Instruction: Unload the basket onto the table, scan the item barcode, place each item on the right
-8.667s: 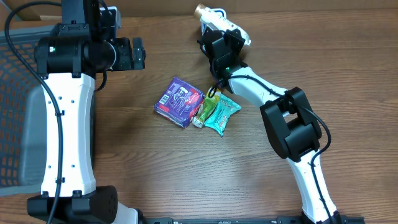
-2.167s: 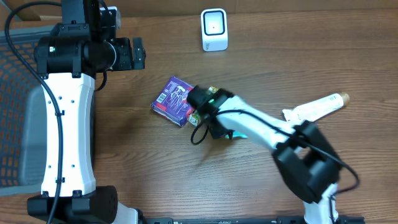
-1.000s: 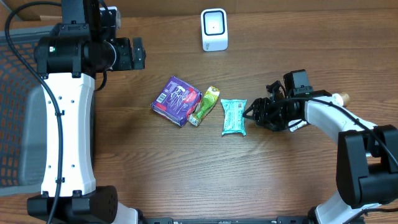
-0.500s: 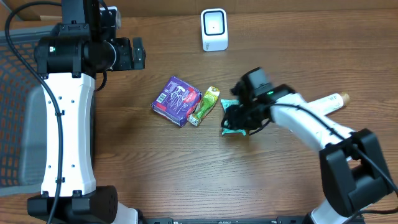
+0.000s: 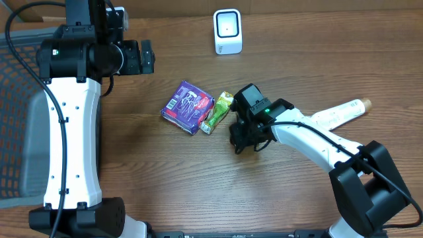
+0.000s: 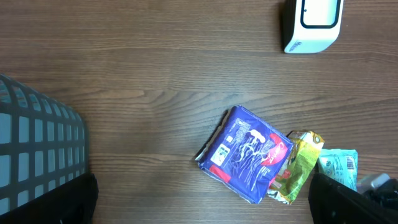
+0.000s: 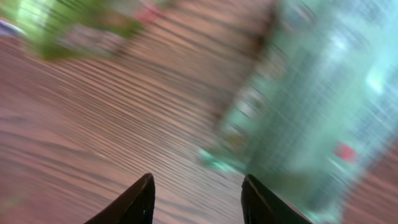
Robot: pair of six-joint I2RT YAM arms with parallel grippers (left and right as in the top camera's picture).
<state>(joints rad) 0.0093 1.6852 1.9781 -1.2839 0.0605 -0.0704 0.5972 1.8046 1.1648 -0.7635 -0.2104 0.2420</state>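
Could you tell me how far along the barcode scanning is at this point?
Done, it seems: the white tube, earlier held at the scanner, lies aside on the right. In hand: the right gripper is down over the teal packet, jaws part open, no grip visible yet. Left: lift and scan it, then the green packet and purple packet. The left gripper waits open.

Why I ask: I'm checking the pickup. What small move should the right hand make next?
Probably ease the right hand forward and to the right over the teal packet: its wrist view shows open jaws with only table between them, the packet lying ahead and to the right.
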